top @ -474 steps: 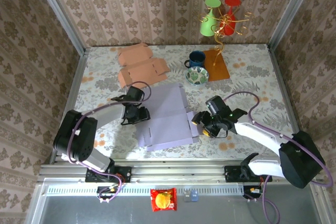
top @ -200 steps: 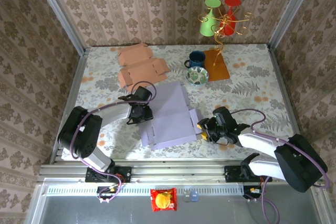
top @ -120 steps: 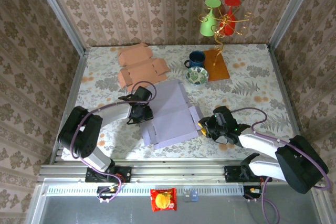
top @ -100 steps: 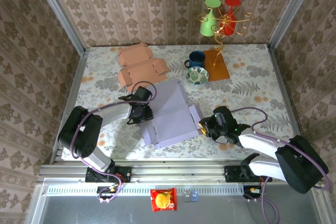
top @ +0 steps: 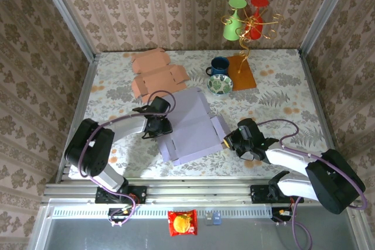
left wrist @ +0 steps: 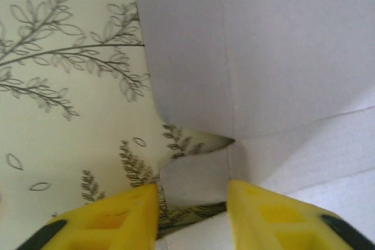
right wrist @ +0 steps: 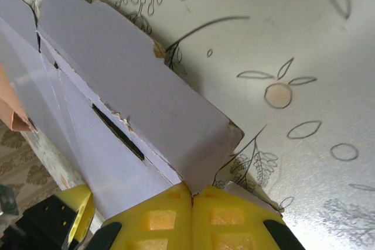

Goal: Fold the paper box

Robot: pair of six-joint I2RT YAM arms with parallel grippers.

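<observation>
Near the middle of the flowered surface (top: 281,95) lies the lilac paper box (top: 190,124), mostly a flat sheet. At its left edge the left pincer (left wrist: 192,197) has its yellow fingers spread, with a small tab (left wrist: 196,174) of the sheet lying in the gap between them. At the right edge, the right pincer (right wrist: 192,200) is pressed together, pinching the lower corner of a side flap (right wrist: 140,115) that stands tilted up off the surface. A brown cardboard sheet (top: 157,74) lies flat farther back, apart from the box.
</observation>
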